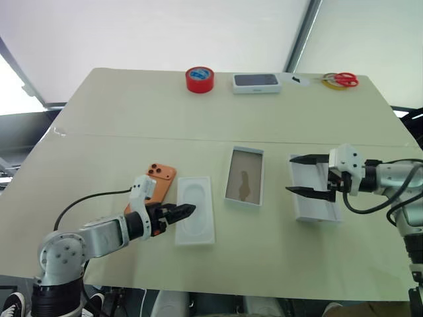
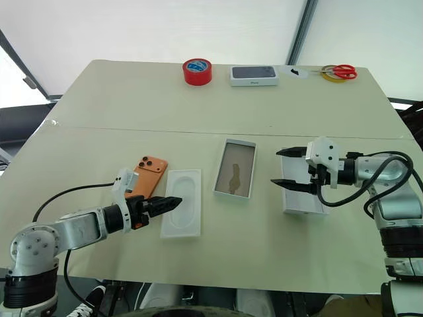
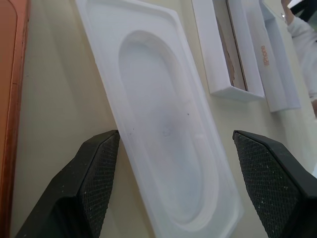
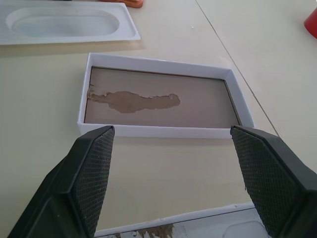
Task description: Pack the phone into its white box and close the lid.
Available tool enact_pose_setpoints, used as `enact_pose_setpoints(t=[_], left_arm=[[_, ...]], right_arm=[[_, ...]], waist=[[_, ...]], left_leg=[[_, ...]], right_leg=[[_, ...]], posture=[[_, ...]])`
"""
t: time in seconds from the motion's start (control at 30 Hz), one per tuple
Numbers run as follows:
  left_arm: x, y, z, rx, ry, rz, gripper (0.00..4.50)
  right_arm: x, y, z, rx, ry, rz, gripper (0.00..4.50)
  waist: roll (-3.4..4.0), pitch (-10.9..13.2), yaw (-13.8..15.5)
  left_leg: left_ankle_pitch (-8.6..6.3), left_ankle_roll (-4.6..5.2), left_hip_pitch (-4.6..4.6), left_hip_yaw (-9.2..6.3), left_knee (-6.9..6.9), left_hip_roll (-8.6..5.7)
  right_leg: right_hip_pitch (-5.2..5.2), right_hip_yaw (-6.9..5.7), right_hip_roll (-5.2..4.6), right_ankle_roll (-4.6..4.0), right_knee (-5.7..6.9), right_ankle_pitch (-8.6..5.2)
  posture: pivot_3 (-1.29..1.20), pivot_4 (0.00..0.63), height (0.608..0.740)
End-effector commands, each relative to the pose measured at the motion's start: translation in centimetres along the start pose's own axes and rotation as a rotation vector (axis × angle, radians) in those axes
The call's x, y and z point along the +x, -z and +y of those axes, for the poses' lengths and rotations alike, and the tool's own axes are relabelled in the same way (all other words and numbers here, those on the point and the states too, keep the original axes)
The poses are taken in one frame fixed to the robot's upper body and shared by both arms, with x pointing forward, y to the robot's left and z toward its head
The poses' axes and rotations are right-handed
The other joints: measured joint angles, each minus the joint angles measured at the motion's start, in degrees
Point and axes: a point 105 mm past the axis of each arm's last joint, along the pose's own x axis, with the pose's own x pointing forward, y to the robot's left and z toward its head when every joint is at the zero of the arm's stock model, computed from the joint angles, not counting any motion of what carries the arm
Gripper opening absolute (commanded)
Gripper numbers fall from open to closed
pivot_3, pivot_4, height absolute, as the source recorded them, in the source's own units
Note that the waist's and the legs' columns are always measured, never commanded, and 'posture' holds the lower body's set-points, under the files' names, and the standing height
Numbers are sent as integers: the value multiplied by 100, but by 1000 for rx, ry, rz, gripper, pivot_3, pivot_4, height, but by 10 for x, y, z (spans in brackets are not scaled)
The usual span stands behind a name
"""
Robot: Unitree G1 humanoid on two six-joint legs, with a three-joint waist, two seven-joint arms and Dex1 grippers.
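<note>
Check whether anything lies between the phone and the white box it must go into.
Yes: the flat white insert lies on the table between the phone and the white box, with the open left tool over it.

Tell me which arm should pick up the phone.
Left, probably. Its open left gripper hangs right beside the phone; the right gripper is across the table, over the lid.
</note>
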Motion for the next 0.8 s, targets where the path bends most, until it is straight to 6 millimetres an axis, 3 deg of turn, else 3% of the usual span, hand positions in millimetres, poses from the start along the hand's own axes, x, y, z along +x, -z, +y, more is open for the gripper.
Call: enact_pose_setpoints(t=[0.03,0.23,0.33,0.53,0.7,0.8], left_arm=[[6,19,4,-94,12,50,2981],[7,21,8,-151,10,35,10],[5,18,7,-162,20,25,10],[-8,-2,5,-130,27,-6,10],[-21,-35,7,-45,25,-55,10],[-25,-54,3,29,26,-84,10]], right_arm=[[0,-11,-6,-50,20,-29,3967],[2,-10,-5,-57,17,-32,3967],[5,-11,-2,-60,5,-41,3967],[28,-12,34,-5,-137,-66,3967],[61,-10,53,-4,-174,-42,3967],[84,-2,46,-12,-110,5,3967]], waist=[[2,-1,8],[12,-7,12],[15,-8,0],[13,-7,-10],[5,-1,1],[-4,4,-15]], left_leg=[[0,0,0,0,2,0],[2,-4,0,0,3,-1],[2,-3,3,0,4,0],[1,-3,1,-1,1,1],[2,-5,-1,-4,1,1],[4,-9,-4,-3,1,-2]], right_leg=[[1,0,0,0,0,0],[5,0,-1,-1,-4,0],[7,0,-1,-1,-4,-1],[3,0,-1,-2,-5,-1],[-1,-1,0,-3,-4,-1],[-2,-1,-2,-3,-7,-2]], posture=[[0,150,740],[0,150,740],[0,150,740],[0,150,740],[0,150,740],[0,150,740]])
